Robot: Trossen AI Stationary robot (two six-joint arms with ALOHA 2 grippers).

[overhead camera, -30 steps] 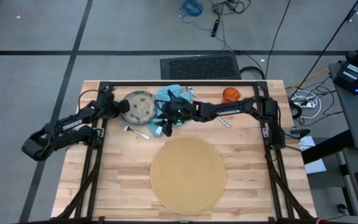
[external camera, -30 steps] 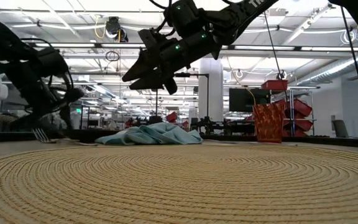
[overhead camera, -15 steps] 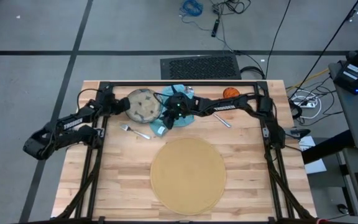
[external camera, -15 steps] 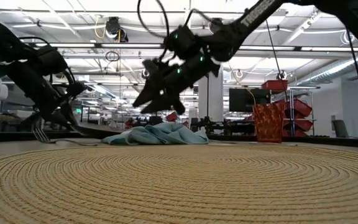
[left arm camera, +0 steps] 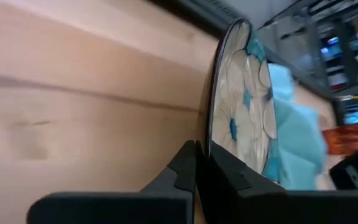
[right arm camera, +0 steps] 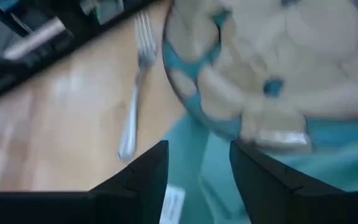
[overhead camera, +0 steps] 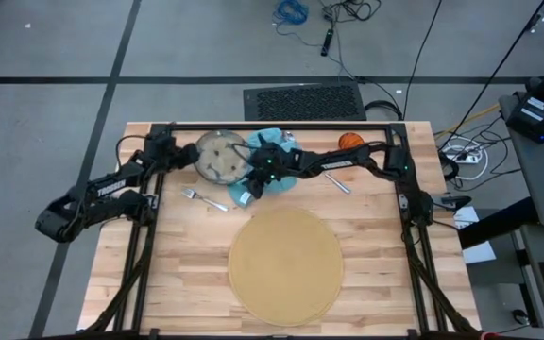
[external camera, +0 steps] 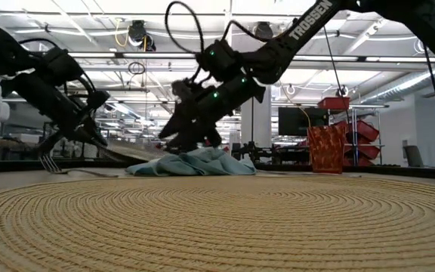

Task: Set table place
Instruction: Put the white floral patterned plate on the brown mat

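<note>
L gripper (overhead camera: 189, 157) clamped on rim of plate (overhead camera: 221, 157), far-left of mat (overhead camera: 285, 265); plate tilted, off the table (overhead camera: 178, 255). Fork (overhead camera: 203, 199) lies flat, just left of mat's far edge. R gripper (overhead camera: 249, 185) over napkin (overhead camera: 277, 162) beyond mat, fingers apart, nothing between. Utensil (overhead camera: 338, 182) right of napkin. Orange cup (overhead camera: 350, 143) far-right of mat.

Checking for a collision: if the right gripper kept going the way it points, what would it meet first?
Most likely the teal napkin: the open right gripper slants down right over it. The plate, shut in the left gripper, lies just beyond; depth is uncertain.
</note>
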